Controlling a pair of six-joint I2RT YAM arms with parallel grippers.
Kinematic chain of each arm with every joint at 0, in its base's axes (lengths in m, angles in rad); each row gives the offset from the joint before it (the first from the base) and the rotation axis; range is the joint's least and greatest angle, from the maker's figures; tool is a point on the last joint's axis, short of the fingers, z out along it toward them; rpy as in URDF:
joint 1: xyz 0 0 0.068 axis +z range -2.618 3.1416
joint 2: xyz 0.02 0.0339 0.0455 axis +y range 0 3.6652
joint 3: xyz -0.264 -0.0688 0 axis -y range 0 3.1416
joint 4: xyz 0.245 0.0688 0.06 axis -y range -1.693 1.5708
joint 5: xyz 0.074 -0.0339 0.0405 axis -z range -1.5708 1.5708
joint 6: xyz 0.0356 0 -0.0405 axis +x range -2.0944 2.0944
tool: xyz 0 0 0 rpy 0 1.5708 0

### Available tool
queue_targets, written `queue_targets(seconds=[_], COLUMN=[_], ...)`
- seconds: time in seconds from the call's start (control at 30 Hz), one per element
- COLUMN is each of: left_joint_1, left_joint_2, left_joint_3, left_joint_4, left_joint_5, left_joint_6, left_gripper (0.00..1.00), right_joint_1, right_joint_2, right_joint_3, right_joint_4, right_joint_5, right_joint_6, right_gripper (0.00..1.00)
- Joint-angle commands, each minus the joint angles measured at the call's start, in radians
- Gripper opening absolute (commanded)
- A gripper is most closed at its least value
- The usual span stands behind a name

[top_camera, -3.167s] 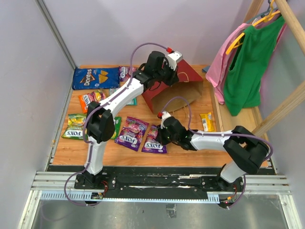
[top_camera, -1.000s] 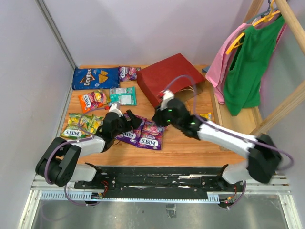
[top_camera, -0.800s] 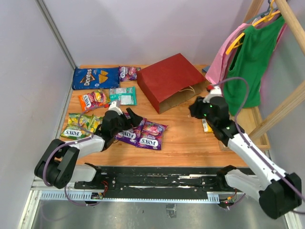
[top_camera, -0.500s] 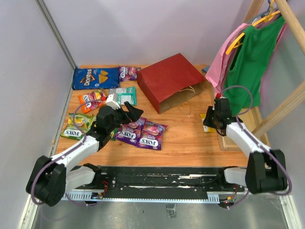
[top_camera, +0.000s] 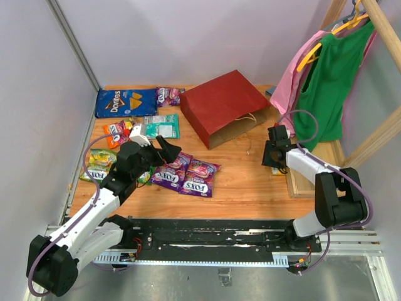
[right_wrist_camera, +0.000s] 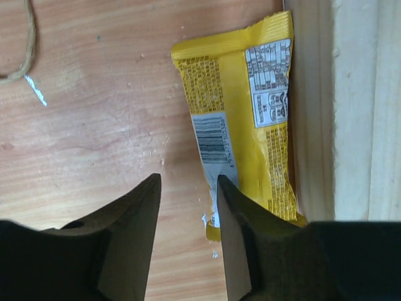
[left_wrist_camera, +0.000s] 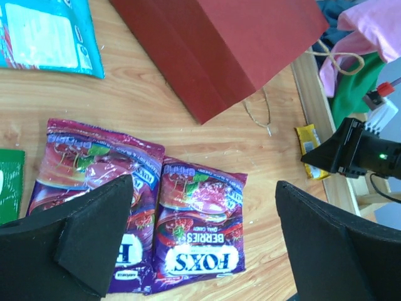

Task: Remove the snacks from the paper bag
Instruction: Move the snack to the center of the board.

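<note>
1. Red on the outside, the paper bag (top_camera: 222,103) lies on its side at the back of the table (top_camera: 238,182). Its mouth faces the near right and a thin loop handle (left_wrist_camera: 257,113) trails on the wood. It looks boxy, but its inside cannot be seen.
2. Snacks lie spread over the left half: a blue Doritos bag (top_camera: 125,101) at the back, a teal packet (top_camera: 161,127), an orange packet (top_camera: 119,132), green packets (top_camera: 97,164) and two purple Fox's bags (top_camera: 188,175) side by side.
3. The left gripper (left_wrist_camera: 203,185) hangs above the Fox's bags with its jaws spread wide, holding nothing.
4. The right gripper (right_wrist_camera: 187,188) is low over the yellow bar (right_wrist_camera: 250,119), which lies flat against a wooden rail (right_wrist_camera: 351,94) at the right edge. Its jaws are partly open with bare wood and a bit of the bar between them, and one finger overlaps the bar's near corner.
5. Emptying seems almost done, and the step in hand looks like dealing with the yellow bar.
6. A grasp would need the jaws shifted across the bar's narrow width. The rail leaves little room on that side, so dragging the bar clear first may help.
7. The table is warm plank wood inside pale lilac walls. A green garment (top_camera: 322,94) and a pink garment (top_camera: 291,81) hang on a timber rack at the right.
</note>
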Motion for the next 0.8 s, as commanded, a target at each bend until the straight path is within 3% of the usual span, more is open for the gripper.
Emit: queue_targets(seconds=[0.0, 0.27, 0.5, 0.77], left_joint_1=[0.004, 0.004, 0.004, 0.004], left_joint_2=[-0.005, -0.003, -0.012, -0.023], left_joint_3=[0.036, 0.037, 0.034, 0.043], left_joint_4=[-0.037, -0.028, -0.046, -0.072], left_joint_5=[0.008, 0.039, 0.042, 0.04], left_joint_6=[0.019, 0.019, 0.032, 0.047], left_gripper=[1.0, 1.0, 1.0, 1.0], right_joint_1=[0.063, 0.076, 0.088, 0.092], right_joint_2=[-0.055, -0.065, 0.025, 0.079], right_joint_3=[0.044, 0.034, 0.058, 0.054], right_joint_4=[-0.085, -0.108, -0.117, -0.099], right_joint_5=[0.183, 0.277, 0.297, 0.269], right_joint_6=[-0.017, -0.02, -0.018, -0.01], right_gripper=[0.44, 0.48, 0.47, 0.38])
